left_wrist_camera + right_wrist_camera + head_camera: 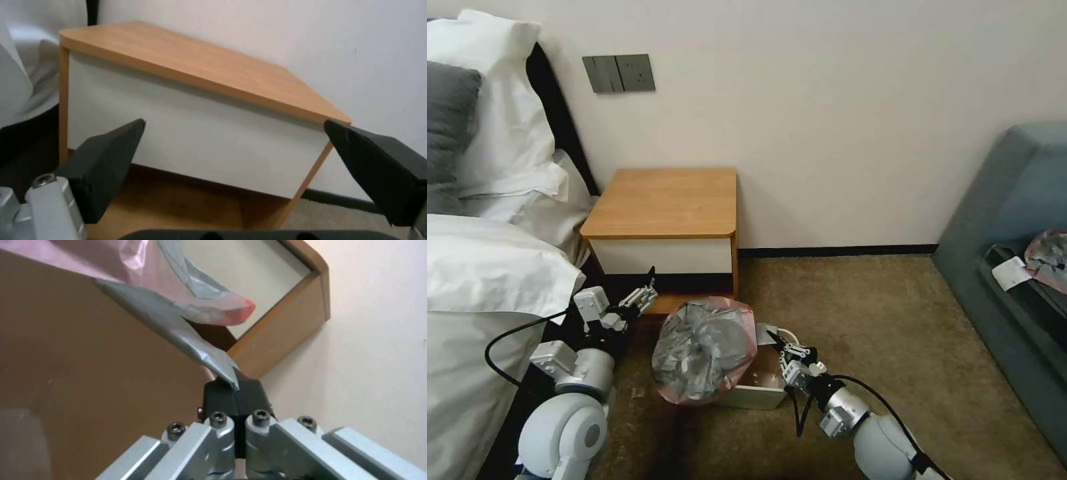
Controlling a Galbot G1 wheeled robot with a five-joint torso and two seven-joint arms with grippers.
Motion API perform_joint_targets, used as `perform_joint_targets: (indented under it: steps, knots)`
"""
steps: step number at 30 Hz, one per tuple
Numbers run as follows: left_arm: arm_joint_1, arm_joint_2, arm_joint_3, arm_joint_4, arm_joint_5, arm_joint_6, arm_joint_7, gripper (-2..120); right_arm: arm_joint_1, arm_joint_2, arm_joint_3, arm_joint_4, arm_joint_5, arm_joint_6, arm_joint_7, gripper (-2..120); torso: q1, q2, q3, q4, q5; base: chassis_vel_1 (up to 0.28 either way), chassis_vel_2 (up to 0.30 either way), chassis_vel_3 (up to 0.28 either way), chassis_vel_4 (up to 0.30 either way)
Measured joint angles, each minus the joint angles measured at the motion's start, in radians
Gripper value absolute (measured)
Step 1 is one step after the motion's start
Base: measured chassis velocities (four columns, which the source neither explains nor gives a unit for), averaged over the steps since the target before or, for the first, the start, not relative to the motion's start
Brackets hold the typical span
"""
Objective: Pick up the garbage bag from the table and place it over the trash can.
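The garbage bag (704, 350), wrinkly grey plastic with a pink rim, lies bunched over the left part of the cream trash can (757, 395) on the carpet in front of the table (667, 200). My right gripper (775, 339) is at the bin's right rim, shut on a grey corner of the garbage bag (178, 326), as the right wrist view's gripper (234, 386) shows. My left gripper (650, 281) hangs open left of the bag, near the table's lower shelf. In the left wrist view the left gripper (233, 125) faces the table's white drawer front (195, 140) with nothing between its fingers.
A bed with white bedding (487, 267) stands close on the left. A grey-blue sofa (1014, 220) on the right carries a small grey-pink bundle with a white slip (1047, 257). Brown carpet (880, 320) lies open between the bin and the sofa.
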Motion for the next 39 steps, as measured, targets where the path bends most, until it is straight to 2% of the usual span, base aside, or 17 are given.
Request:
perform_joint_targets:
  steps: [6, 8, 11, 14, 16, 19, 21, 23, 27, 30, 33, 34, 37, 39]
  knots:
    - [-0.003, 0.001, 0.002, 0.002, 0.006, 0.0, 0.001, 100, 0.01, -0.001, 0.0, 0.015, 0.017, -0.009, -0.004, 2, 0.0, 0.0, 0.0, 0.0001, 0.0, 0.0, 0.0, 0.0, 0.0]
    - [-0.004, 0.002, 0.002, 0.008, 0.006, 0.0, 0.002, 100, 0.007, -0.003, -0.005, 0.031, 0.042, -0.024, -0.007, 10, 0.0, 0.0, 0.0, 0.0001, 0.0, 0.0, 0.0, 0.0, 0.0]
    - [-0.005, 0.002, 0.004, 0.013, 0.007, 0.0, 0.002, 100, 0.005, -0.004, -0.008, 0.038, 0.062, -0.035, -0.008, 15, 0.0, 0.0, 0.0, 0.0, 0.0, 0.0, 0.0, 0.0, 0.0]
    - [-0.009, 0.004, 0.017, 0.035, 0.019, 0.0, 0.003, 100, -0.003, -0.021, -0.012, 0.084, 0.149, -0.091, -0.035, 32, 0.0, 0.0, 0.0, 0.0001, 0.0, 0.0, 0.0, 0.0, 0.0]
    - [-0.009, 0.004, 0.02, 0.042, 0.024, -0.001, 0.004, 100, -0.006, -0.029, -0.012, 0.097, 0.172, -0.105, -0.046, 35, 0.0, 0.0, 0.0, 0.0001, 0.0, 0.0, 0.0, 0.0, 0.0]
    - [-0.012, 0.004, 0.028, 0.073, 0.046, -0.007, 0.007, 100, -0.018, -0.057, -0.003, 0.136, 0.223, -0.137, -0.082, 50, 0.0, 0.0, 0.0, 0.0001, 0.0, 0.0, 0.0, 0.0, 0.0]
    - [-0.014, 0.004, 0.03, 0.081, 0.051, -0.009, 0.008, 100, -0.023, -0.066, 0.002, 0.145, 0.231, -0.141, -0.091, 53, 0.0, 0.0, 0.0, 0.0002, 0.0, 0.0, 0.0, 0.0, 0.0]
    - [-0.025, 0.003, 0.037, 0.106, 0.061, -0.014, 0.012, 100, -0.046, -0.093, 0.028, 0.177, 0.25, -0.148, -0.111, 65, 0.0, 0.0, 0.0, 0.0001, 0.0, 0.0, 0.0, 0.0, 0.0]
    - [-0.037, 0.003, 0.041, 0.123, 0.063, -0.014, 0.014, 100, -0.074, -0.113, 0.063, 0.201, 0.264, -0.148, -0.121, 74, 0.0, 0.0, 0.0, 0.0001, 0.0, 0.0, 0.0, 0.0, 0.0]
    - [-0.056, 0.009, 0.047, 0.143, 0.063, -0.014, 0.015, 100, -0.112, -0.139, 0.123, 0.227, 0.288, -0.139, -0.127, 89, 0.0, 0.0, 0.0, -0.0001, 0.0001, 0.0, 0.0, 0.0, 0.0]
    - [-0.061, 0.013, 0.051, 0.147, 0.063, -0.013, 0.015, 100, -0.128, -0.152, 0.147, 0.235, 0.302, -0.136, -0.127, 93, 0.0, 0.0, 0.0, -0.0001, 0.0, 0.0, 0.0, 0.0, 0.0]
    - [-0.063, 0.017, 0.053, 0.148, 0.061, -0.011, 0.015, 100, -0.138, -0.164, 0.165, 0.241, 0.315, -0.135, -0.123, 99, 0.0, 0.0, 0.0, -0.0001, 0.0, 0.0, 0.0, 0.0, 0.0]
    - [-0.06, 0.033, 0.06, 0.148, 0.046, 0.005, 0.015, 99, -0.157, -0.182, 0.201, 0.255, 0.344, -0.134, -0.106, 100, 0.0, 0.0, 0.0, -0.0002, -0.0002, 0.0, 0.0, 0.0, 0.0]
    - [-0.027, 0.066, 0.068, 0.114, -0.009, 0.065, 0.014, 99, -0.163, -0.173, 0.22, 0.261, 0.363, -0.134, -0.075, 100, 0.0, 0.0, 0.0, 0.0, -0.0003, 0.0, 0.0, 0.0, 0.0]
